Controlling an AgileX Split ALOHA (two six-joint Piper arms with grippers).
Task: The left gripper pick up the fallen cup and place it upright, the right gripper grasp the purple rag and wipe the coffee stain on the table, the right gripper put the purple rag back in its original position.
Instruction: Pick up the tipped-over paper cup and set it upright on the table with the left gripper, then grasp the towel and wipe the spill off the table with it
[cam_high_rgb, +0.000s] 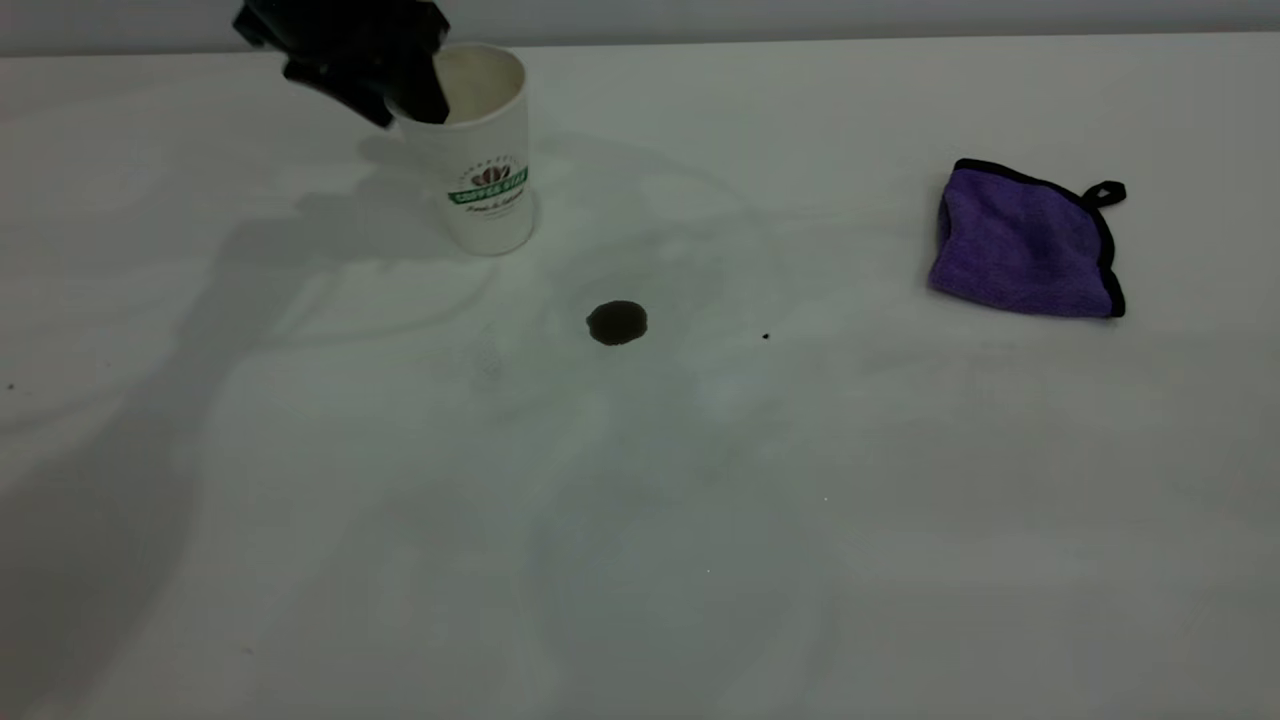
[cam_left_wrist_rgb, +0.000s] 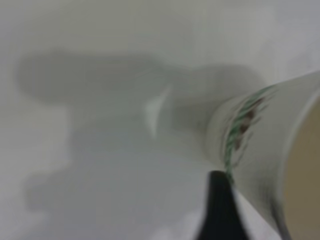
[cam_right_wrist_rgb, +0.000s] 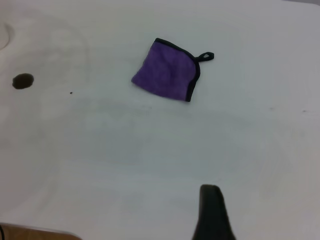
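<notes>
The cup (cam_high_rgb: 487, 165) stands upright on the table (cam_high_rgb: 640, 520) at the back left, its green banner facing the camera. My left gripper (cam_high_rgb: 415, 95) is at its rim, opening at the near-left wall. In the left wrist view one dark finger (cam_left_wrist_rgb: 220, 212) lies against the cup's outer wall (cam_left_wrist_rgb: 270, 150). The coffee stain (cam_high_rgb: 617, 323) is a dark blot a little to the right of the cup and nearer the camera. The purple rag (cam_high_rgb: 1025, 242) lies flat at the right, untouched. My right gripper (cam_right_wrist_rgb: 212, 205) hovers over bare table, well away from the rag (cam_right_wrist_rgb: 167, 76) and the stain (cam_right_wrist_rgb: 22, 80).
A tiny black speck (cam_high_rgb: 765, 336) lies to the right of the stain. The left arm's shadow falls over the table's left side. A brown table edge (cam_right_wrist_rgb: 30, 232) shows in a corner of the right wrist view.
</notes>
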